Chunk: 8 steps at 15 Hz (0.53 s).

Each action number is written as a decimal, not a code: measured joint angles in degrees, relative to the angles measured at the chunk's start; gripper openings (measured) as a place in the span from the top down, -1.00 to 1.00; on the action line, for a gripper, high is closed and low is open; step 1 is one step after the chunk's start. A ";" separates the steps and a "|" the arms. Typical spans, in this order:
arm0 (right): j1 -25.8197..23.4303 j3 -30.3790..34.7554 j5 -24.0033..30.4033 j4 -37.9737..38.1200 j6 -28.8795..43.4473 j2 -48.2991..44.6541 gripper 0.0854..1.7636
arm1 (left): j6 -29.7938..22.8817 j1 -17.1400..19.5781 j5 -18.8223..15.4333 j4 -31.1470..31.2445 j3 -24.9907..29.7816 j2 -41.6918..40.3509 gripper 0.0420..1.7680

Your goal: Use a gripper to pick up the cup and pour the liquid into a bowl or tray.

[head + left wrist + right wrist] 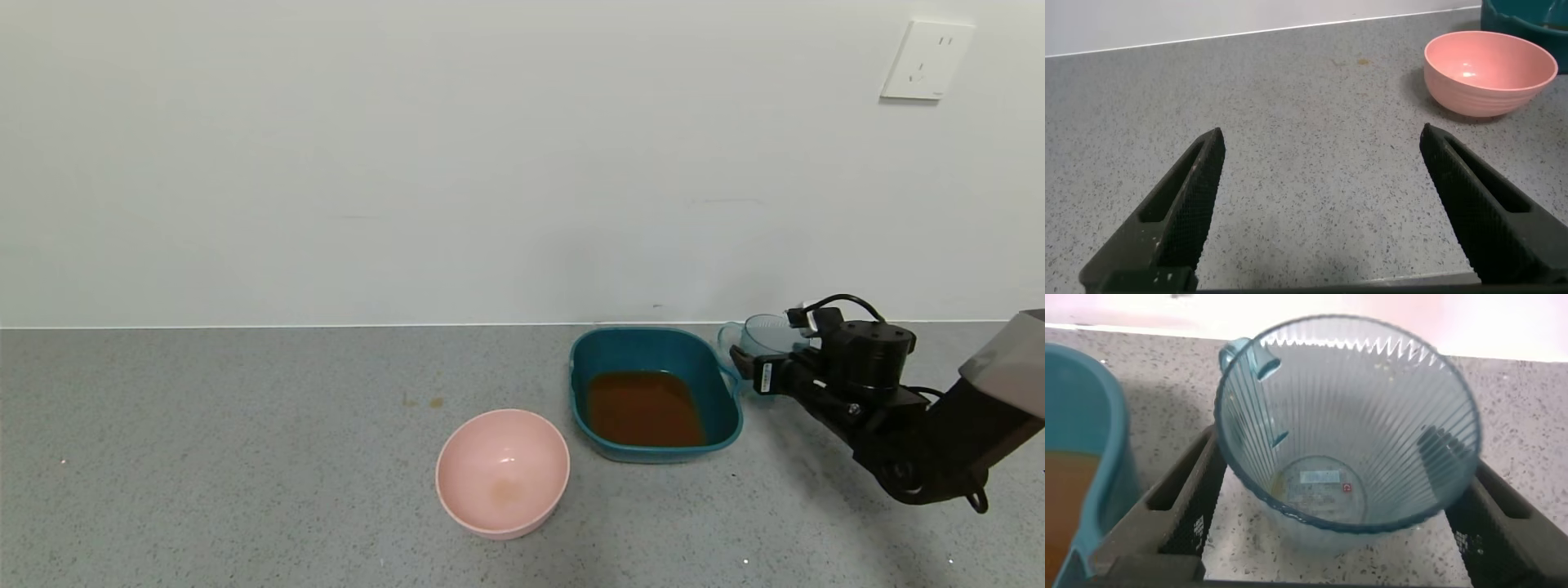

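Observation:
The pale blue ribbed cup [766,333] stands upright on the grey counter, just right of the teal basin [723,420]. In the right wrist view the cup [1372,400] holds only a thin film at its bottom. The reddish-brown liquid [645,408] lies in the basin, whose edge [1102,416] and liquid [1065,498] also show in the right wrist view. My right gripper [761,363] is open, with one finger on each side of the cup [1323,441]. My left gripper [1321,139] is open and empty over bare counter, out of the head view.
A round pink bowl [502,469] stands left of and nearer than the basin, with a faint stain inside; it also shows in the left wrist view [1490,69]. Small brown spots [420,400] mark the counter. A white wall with a socket [927,61] runs behind.

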 joint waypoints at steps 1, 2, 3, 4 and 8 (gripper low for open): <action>-0.60 0.24 1.00 -0.01 -0.02 -0.50 -0.91 | 0.00 0.00 0.00 0.00 0.00 0.00 -0.94; -1.15 0.72 2.13 0.02 -0.02 -1.13 -0.91 | 0.00 0.00 0.00 0.00 0.00 0.00 -0.94; -1.62 1.23 3.56 0.05 -0.04 -1.74 -0.91 | 0.00 0.02 0.00 0.00 0.00 0.00 -0.94; -2.26 1.79 5.06 0.02 -0.09 -2.44 -0.92 | 0.00 0.00 0.00 0.00 0.00 0.00 -0.94; -3.58 4.51 8.75 0.07 -0.09 -5.83 -0.92 | 0.00 0.00 0.00 0.00 0.00 0.00 -0.94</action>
